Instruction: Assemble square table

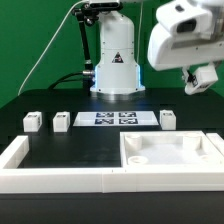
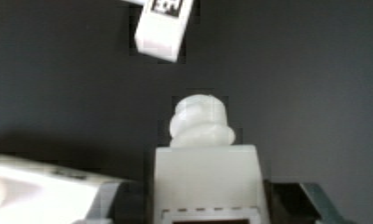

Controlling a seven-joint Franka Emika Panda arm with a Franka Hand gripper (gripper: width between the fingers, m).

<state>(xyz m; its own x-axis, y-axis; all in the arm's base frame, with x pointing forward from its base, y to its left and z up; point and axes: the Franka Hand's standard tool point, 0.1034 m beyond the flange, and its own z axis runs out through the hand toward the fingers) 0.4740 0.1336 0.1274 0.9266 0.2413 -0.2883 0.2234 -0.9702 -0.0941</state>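
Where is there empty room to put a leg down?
The biggest bare patch is the black table between the border wall and the square tabletop, on the camera's side of the marker board. More room lies past the lone leg toward the exterior view's right, below the hand and its held leg. The row of legs and board is crowded.

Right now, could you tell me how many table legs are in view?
4 legs: two at the exterior view's left of the marker board, one at its right, one in the gripper.
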